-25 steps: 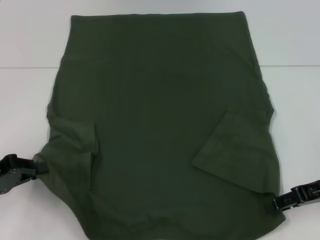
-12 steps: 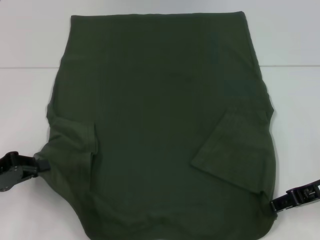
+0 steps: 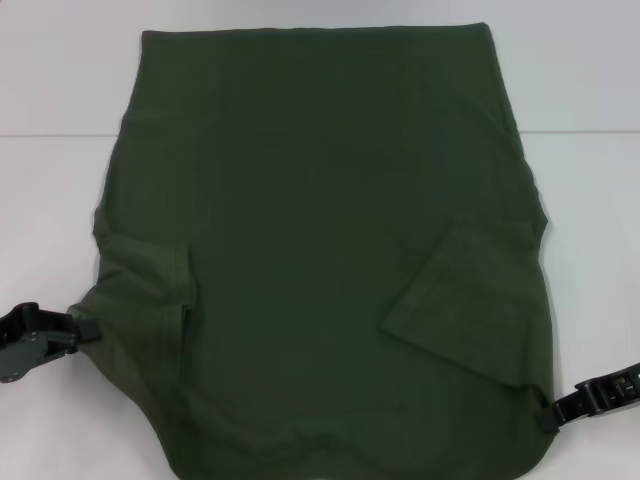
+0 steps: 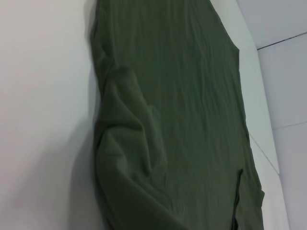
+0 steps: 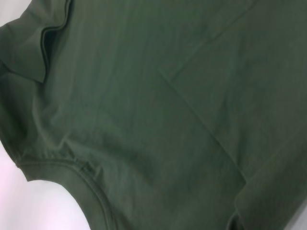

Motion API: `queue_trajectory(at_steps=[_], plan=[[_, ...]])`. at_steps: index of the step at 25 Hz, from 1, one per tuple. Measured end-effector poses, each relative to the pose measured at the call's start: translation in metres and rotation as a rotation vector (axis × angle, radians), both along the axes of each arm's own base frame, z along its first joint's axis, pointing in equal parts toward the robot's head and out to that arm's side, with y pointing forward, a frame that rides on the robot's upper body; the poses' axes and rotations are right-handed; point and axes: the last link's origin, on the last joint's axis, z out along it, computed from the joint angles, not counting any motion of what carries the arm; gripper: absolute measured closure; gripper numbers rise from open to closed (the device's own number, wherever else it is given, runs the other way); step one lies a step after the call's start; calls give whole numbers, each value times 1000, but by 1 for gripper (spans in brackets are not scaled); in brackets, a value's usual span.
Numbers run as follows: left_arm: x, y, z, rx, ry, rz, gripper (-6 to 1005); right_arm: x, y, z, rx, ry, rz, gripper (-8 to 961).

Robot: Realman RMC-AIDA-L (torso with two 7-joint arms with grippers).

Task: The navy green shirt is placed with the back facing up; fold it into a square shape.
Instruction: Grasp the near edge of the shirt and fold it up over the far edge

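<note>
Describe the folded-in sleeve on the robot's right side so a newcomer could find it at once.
On the white table lies the navy green shirt. Near its right edge, toward the near end, sits the right sleeve, folded inward. It is the wide flat angled flap; the left sleeve is narrower and rumpled.

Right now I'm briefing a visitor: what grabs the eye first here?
The dark green shirt spread over most of the white table, both sleeves folded inward. Then the two black pincers at its near corners: the left pincer at the left edge, the right pincer at the right edge.
</note>
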Motion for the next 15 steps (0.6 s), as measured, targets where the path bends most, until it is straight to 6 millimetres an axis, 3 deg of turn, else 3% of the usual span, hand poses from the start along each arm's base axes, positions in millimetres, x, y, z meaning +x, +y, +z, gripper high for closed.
queue_trajectory(at_steps=[3,10,15], plan=[[0,0,0,0,1,1,984,2,0,2,4,-2,-6,902],[3,-8,0,-29,-1,-72,984,5,-5,10,-6,14,-1,909],[4,-30,6,-112,-10,-154,984,8,-17,19,-56,41,15,908]])
